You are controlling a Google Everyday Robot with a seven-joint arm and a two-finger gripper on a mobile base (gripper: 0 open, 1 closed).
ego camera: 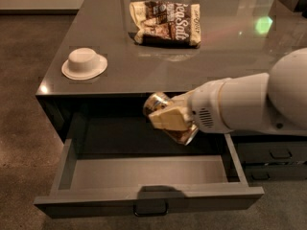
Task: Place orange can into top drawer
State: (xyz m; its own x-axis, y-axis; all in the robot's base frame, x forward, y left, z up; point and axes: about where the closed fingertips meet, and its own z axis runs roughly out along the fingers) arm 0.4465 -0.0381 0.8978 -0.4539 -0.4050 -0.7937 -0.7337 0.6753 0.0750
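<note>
1. The tabletop (230, 56) fills the far scene.
2. Below its near edge, the top drawer (96, 201) stands pulled open.
3. A snack bag (168, 23) lies far centre, and a white dish (84, 63) sits at left.
4. The tool (170, 119), above the drawer right of centre, is clamped around the tilted orange can (156, 103).
</note>
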